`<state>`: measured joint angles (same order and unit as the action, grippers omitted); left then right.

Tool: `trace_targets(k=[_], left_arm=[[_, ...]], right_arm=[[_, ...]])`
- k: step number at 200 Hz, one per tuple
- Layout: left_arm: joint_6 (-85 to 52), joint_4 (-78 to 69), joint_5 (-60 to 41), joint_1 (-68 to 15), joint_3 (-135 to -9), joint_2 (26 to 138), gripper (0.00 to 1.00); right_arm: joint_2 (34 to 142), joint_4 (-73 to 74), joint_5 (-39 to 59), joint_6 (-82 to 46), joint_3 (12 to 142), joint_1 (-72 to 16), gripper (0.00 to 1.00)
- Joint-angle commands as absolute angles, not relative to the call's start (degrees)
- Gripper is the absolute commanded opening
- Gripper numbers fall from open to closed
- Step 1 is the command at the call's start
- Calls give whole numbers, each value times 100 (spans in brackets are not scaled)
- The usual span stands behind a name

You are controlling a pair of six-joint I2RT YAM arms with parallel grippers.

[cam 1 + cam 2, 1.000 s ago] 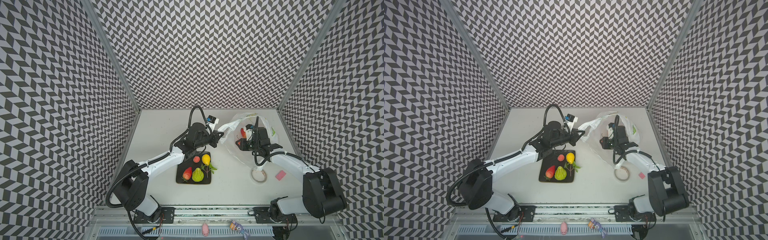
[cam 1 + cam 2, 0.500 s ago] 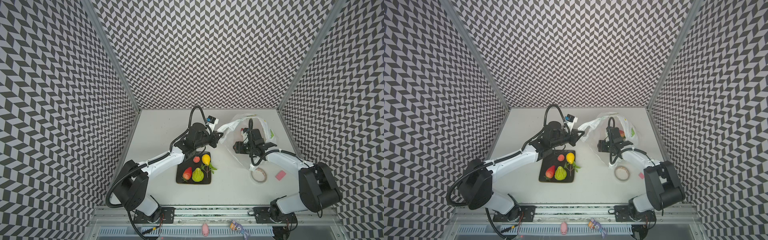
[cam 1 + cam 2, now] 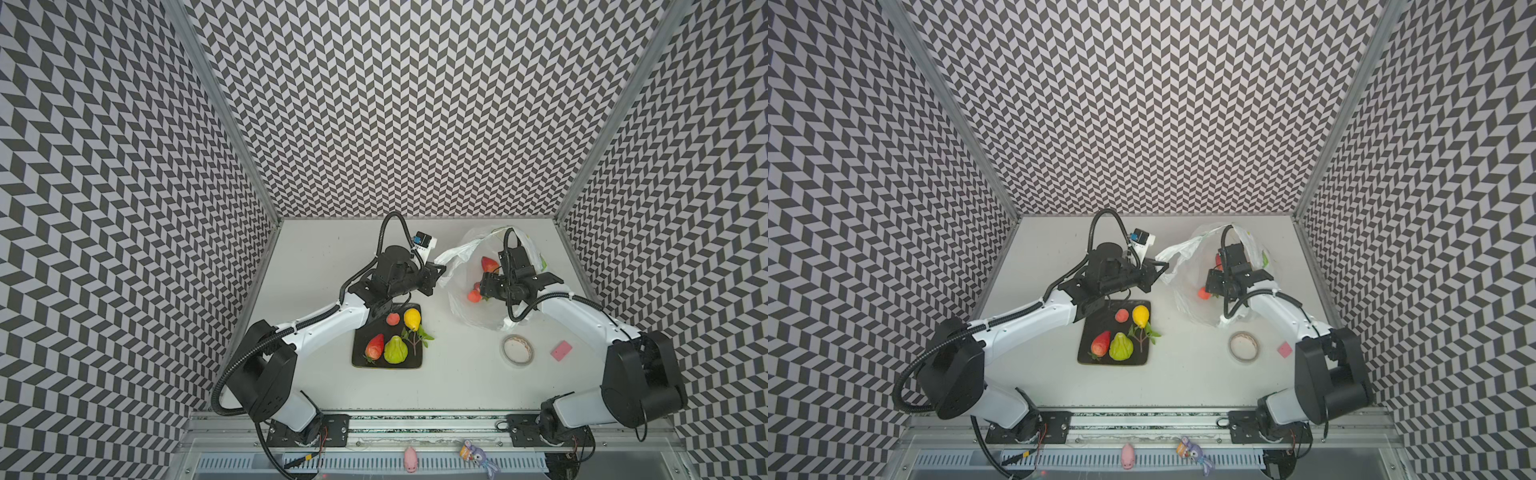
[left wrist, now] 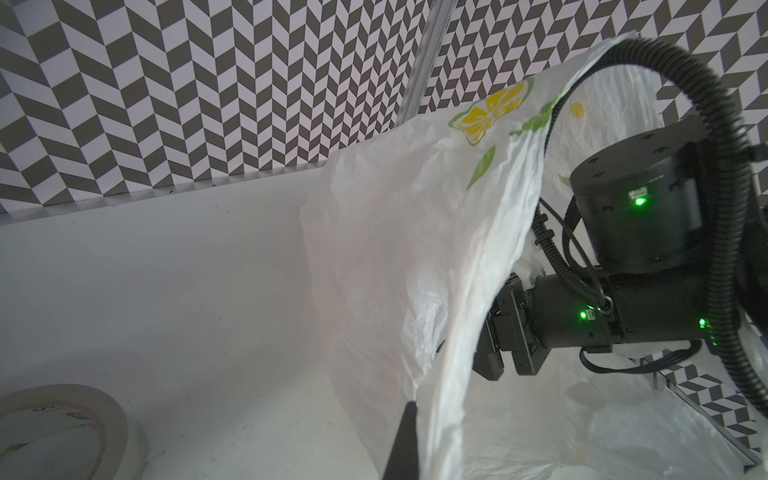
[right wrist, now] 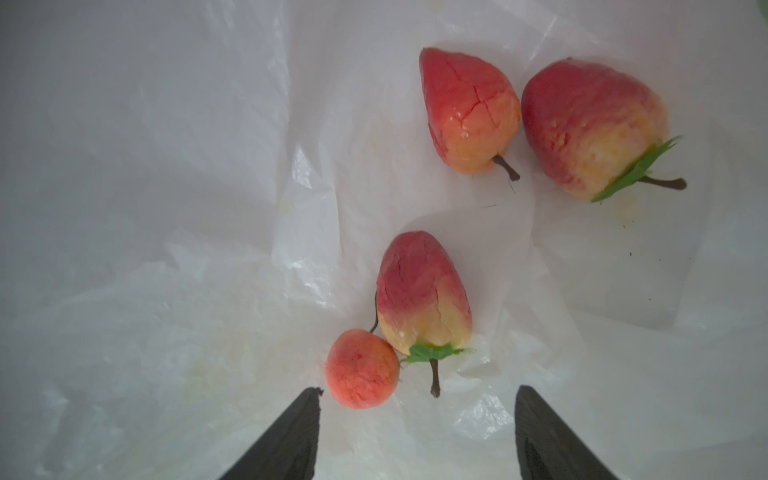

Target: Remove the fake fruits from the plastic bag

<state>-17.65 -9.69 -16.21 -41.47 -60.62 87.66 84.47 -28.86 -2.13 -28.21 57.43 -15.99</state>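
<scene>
Front rail, off the table [image 3: 316, 257]: pink pig toy [image 3: 410, 459], purple toy [image 3: 478, 454]. Right side of table: tape roll [image 3: 516, 350], pink block [image 3: 561, 350] near it. Mid-table: black tray [image 3: 386, 366] with four fake fruits [image 3: 375, 346] already out, glossy plastic: red strawberry [image 3: 375, 347] touching green pear [image 3: 395, 350], behind them small pink round fruit [image 3: 392, 318] and yellow lemon [image 3: 412, 318]. Farther back, right of centre: plastic bag [image 3: 459, 254], thin, crinkled, translucent white, printed with yellow lemon slices and green leaves, mouth lifted open. Left gripper [image 3: 437, 271] pinched fully shut on the bag's handle, holding that edge off the table. Right gripper [image 5: 417, 395] reaches down inside the bag, jaws spread wide, nothing between them. Just past its fingertips [image 5: 309, 401]: orange-pink round fruit [image 5: 361, 369] touching the nearest strawberry [image 5: 422, 291]; beyond, two more strawberries [image 5: 469, 110] side by side, almost touching. These are red fading to yellow at the stem end, paint cracked, dark stems, green leaf collars on two. Against a second ago: right jaws have spread from narrow to wide and the right wrist has shifted slightly within the bag; left arm, bag handle and tray fruits unchanged.
</scene>
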Motion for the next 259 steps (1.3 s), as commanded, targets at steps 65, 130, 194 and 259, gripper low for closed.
trace_targets(k=[65, 130, 194, 259], left_arm=[[-1802, -958, -1637, -4153, -6153, 8714, 0], [-1793, -940, -1657, -4157, -6126, 8674, 0], [-1792, -938, -1644, -4157, -6140, 8671, 0], [-1767, -896, -1583, -4157, -6153, 8676, 0]], right_arm=[[8920, -2453, 169, -4055, 5578, -1923, 71], [9339, -2120, 109, -4097, 5434, -1981, 67], [9500, -1934, 40, -4210, 5449, -1986, 48], [9045, -2231, 57, -4059, 5351, -1982, 26]])
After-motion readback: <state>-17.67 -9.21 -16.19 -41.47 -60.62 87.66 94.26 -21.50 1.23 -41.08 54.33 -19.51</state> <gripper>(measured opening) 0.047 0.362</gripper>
